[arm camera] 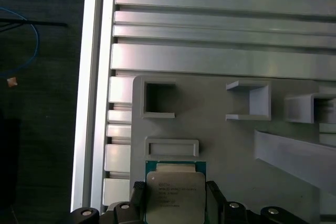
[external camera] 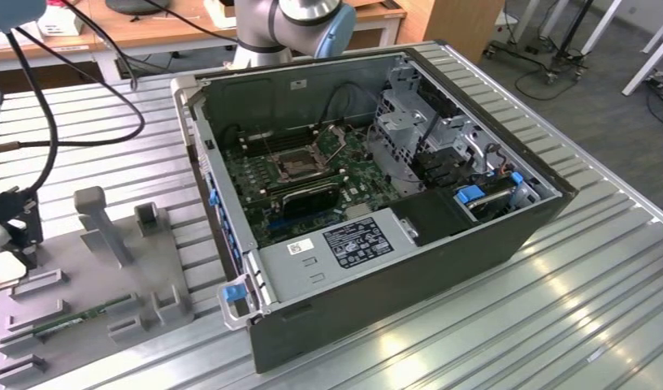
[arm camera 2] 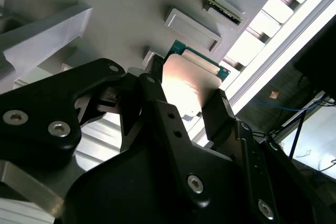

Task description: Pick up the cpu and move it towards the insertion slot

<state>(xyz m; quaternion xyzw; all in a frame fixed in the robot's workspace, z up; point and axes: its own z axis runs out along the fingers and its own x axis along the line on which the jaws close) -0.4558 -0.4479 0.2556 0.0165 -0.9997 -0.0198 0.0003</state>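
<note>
Pincer closed on the cpu, black fingers pressed on two opposite edges, silvery face showing in both wrist views; cpu sits over the grey fixture, just beside a shallow rectangular recess; can't tell if lifted or touching; fixture on the slatted metal desk; slot inside the open PC case, well apart, toward the exterior view's right.
</note>
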